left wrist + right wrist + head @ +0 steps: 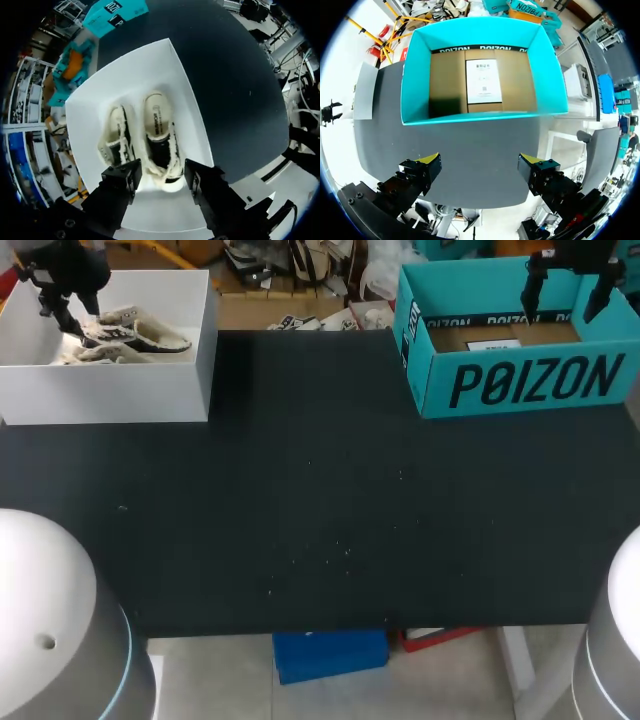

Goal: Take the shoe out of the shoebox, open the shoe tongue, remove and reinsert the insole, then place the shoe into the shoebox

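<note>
**Jaws wide on both arms; shoe not yet lifted**

Jaws of the left gripper [160, 175] are set wide, nothing held, either side of the toe of one shoe [159, 125] in the white box [150, 65] at the worktop's [320, 520] far left corner. Contact cannot be told. Right gripper [480, 167]: jaws wide, empty, above the empty teal shoebox [415, 75] at the far right corner. Step judged: taking-out. Descent and closure across the toe are called for next.

Teal shoebox [485, 117] at 12 o'clock off R gripper [480, 160], open-topped, on dark table [480, 150]. Brown cardboard floor inside w/ white label sheet [482, 82] at ctr. Fingers spread wide, over table.
</note>
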Controlling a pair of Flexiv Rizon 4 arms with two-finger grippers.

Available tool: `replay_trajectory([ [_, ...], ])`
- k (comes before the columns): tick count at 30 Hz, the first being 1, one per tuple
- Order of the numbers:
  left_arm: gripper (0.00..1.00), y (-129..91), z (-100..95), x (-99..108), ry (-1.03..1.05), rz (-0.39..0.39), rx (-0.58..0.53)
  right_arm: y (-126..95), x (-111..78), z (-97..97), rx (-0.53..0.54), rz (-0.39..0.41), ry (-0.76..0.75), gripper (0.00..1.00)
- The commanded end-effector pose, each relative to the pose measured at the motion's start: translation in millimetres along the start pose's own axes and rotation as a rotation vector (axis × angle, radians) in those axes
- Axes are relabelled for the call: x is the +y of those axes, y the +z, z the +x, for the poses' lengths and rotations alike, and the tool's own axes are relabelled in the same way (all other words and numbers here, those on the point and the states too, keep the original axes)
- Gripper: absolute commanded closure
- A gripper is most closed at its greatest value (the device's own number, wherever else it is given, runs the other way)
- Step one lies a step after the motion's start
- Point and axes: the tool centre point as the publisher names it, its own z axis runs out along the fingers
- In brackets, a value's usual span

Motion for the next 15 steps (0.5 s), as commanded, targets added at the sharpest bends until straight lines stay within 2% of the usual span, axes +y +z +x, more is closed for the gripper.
replay_trajectory([
  [1, 0.52, 24.6, -15.2, 8.1, 0.034, 0.017, 0.038, -0.2, -0.1, 0.2, 0.0, 0.0, 0.0, 0.0],
  [4, 0.55, 36.9, -19.0, 9.9, -0.011, 0.014, 0.043, -0.2, -0.1, 0.2, 0.0, 0.0, 0.0, 0.0],
  [15, 0.59, 71.5, -34.0, 1.0, -0.135, 0.037, 0.061, -0.2, -0.1, 0.2, 0.0, 0.0, 0.0, 0.0],
])
